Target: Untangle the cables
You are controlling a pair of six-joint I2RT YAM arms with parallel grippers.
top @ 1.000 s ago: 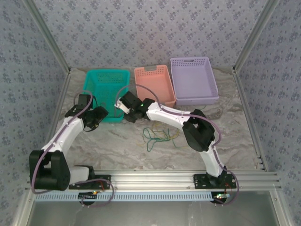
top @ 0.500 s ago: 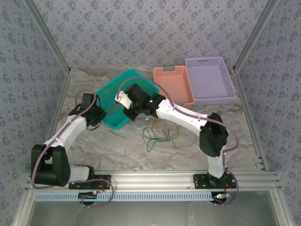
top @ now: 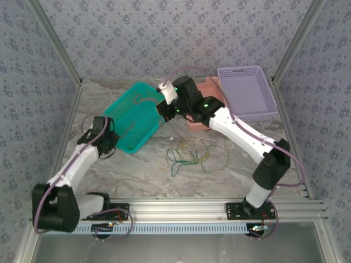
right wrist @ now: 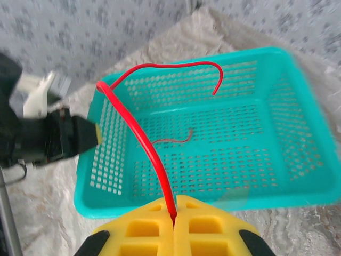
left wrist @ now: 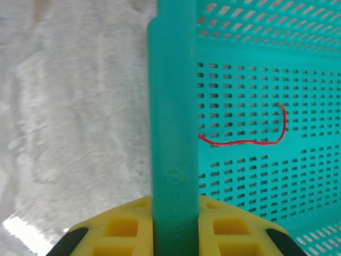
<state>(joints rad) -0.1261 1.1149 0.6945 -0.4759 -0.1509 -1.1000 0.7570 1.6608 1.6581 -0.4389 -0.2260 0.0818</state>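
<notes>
A loose tangle of green, yellow and dark cables lies on the table in front of the baskets. My right gripper hangs over the far corner of the tilted teal basket, shut on a red cable that arcs up over the basket. A second thin red cable lies on the basket's floor. My left gripper is shut on the teal basket's rim at its near left corner, and its dark body appears in the right wrist view.
A pink basket stands behind my right arm, partly hidden by it. A purple basket is at the back right. Patterned walls and metal frame posts enclose the table; a rail runs along the near edge.
The teal basket has swung round and tilted, and the pink and purple baskets shifted right. My right gripper moved back and right with the red cable. My left gripper closed on the basket rim.
</notes>
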